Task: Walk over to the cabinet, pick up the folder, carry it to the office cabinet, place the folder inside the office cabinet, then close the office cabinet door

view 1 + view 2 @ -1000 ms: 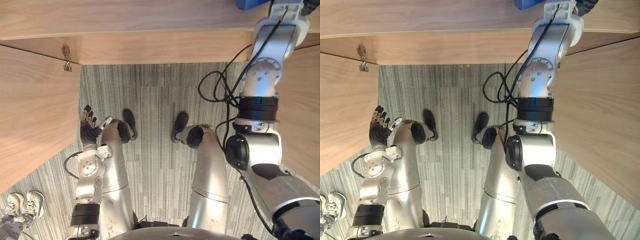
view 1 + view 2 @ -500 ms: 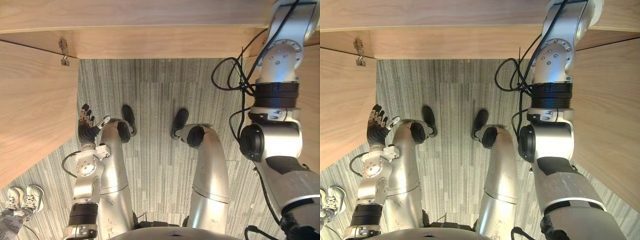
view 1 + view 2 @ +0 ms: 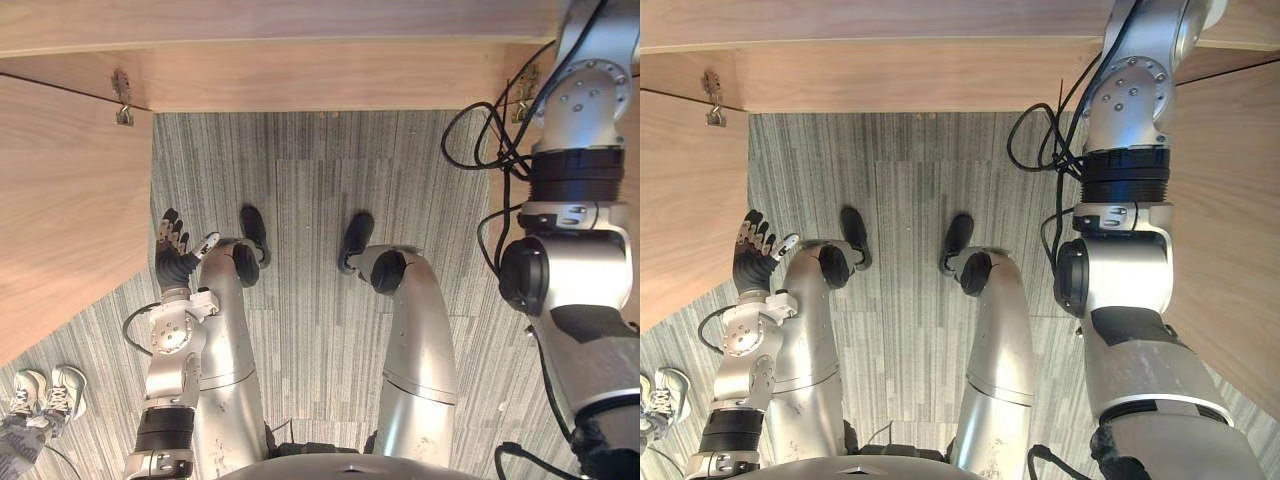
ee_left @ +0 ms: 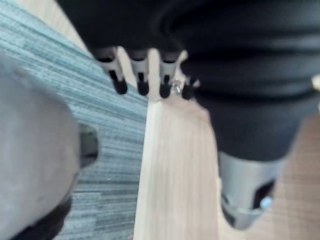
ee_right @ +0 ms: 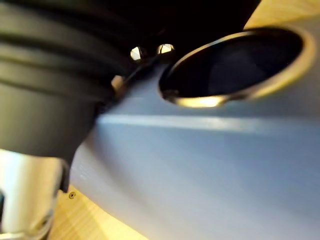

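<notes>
The blue folder (image 5: pixel 200 165), with a metal-rimmed finger hole (image 5: pixel 235 65) in its spine, lies right against my right hand (image 5: pixel 50 75) over pale wood. My right arm (image 3: pixel 575 130) reaches up past the office cabinet's front edge (image 3: pixel 300 85) and out of the eye views. By my left thigh my left hand (image 3: pixel 175 255) hangs open and empty, its fingers (image 4: pixel 140 80) straight, beside the open left door.
The cabinet's left door (image 3: pixel 60 200) stands open on the left, its hinge (image 3: pixel 122 98) near the top, and the right door (image 3: pixel 1230 220) stands open on the right. Grey striped carpet (image 3: pixel 320 180) lies between them. A person's pale shoes (image 3: pixel 45 395) stand at the lower left.
My right arm has pushed farther up and to the right into the cabinet. The blue folder corner at the top edge has left the eye views. The left hand has not moved.
</notes>
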Tool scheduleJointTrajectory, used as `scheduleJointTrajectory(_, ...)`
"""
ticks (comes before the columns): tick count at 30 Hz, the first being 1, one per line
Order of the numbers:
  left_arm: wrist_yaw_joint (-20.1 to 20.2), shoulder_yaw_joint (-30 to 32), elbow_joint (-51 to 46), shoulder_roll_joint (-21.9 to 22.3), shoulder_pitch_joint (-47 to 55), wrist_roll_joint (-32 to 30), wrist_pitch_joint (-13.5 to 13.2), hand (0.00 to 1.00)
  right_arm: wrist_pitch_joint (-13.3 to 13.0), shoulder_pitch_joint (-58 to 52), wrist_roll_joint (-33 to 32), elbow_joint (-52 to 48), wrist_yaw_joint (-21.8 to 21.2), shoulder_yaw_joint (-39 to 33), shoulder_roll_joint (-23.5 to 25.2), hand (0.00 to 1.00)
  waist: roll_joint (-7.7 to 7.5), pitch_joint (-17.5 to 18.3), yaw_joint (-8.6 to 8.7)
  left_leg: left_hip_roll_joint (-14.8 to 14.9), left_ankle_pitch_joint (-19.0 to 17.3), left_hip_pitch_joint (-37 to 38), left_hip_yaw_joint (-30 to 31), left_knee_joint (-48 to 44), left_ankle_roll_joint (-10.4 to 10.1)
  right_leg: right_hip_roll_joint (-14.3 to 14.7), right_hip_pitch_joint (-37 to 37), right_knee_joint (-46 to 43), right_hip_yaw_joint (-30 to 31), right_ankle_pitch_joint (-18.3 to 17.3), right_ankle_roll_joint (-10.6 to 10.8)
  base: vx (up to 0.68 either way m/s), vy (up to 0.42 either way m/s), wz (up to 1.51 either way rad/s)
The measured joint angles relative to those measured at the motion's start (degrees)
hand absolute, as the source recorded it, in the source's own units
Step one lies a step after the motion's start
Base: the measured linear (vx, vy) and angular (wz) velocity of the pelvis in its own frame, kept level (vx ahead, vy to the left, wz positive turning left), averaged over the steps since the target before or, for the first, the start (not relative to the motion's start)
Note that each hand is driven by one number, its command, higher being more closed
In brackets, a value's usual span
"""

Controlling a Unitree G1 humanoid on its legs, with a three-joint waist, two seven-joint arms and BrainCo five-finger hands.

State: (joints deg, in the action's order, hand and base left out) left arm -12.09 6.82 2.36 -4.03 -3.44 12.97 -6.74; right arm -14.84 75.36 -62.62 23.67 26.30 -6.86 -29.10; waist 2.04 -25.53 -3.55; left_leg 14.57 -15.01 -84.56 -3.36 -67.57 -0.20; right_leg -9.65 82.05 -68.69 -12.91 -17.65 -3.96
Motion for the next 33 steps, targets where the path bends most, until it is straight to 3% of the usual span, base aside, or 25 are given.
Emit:
scheduleJointTrajectory(8,0.03,-1.75,1.16,0.09,-0.04,0.21,1.16,0.0,-1.4,-0.47,-0.4,-0.99,0.15,0.05,3.18,0.0,-0.02,0.01,0.4,0.73,0.17,3.31,-0.42,1.82,-0.17,1.02,-3.21,2.5,-0.1,0.55,0.43,-0.01,0.002,-0.05)
scheduleJointTrajectory(20,-0.23,-2.03,1.05,0.19,-2.25,-0.6,2.15,0.0,-2.84,-4.95,-0.39,-7.83,0.47,-0.24,13.12,0.0,-0.16,0.25,0.23,1.33,0.33,4.75,-0.46,2.73,-0.45,1.98,-4.38,3.44,-0.12,0.92,-0.2,0.0,0.002,-0.01)
scheduleJointTrajectory(24,-0.25,-2.07,1.04,0.28,-2.68,-0.84,2.24,0.0,-2.89,-5.73,-0.12,-9.23,0.48,-0.04,14.28,0.0,-0.16,0.25,0.24,1.43,0.37,4.79,-0.5,2.73,-0.5,2.07,-4.43,3.65,-0.11,1.04,-0.04,0.0,0.003,-0.01)
scheduleJointTrajectory(33,-0.21,-2.33,1.17,0.27,-2.61,-0.86,2.35,0.0,2.79,-5.59,1.27,-6.71,-3.16,8.33,9.39,0.0,-0.16,0.25,0.21,1.95,0.76,6.53,-1.16,4.6,-0.4,2.81,-6.23,6.41,-0.04,2.2,0.48,-0.01,0.009,-0.04)
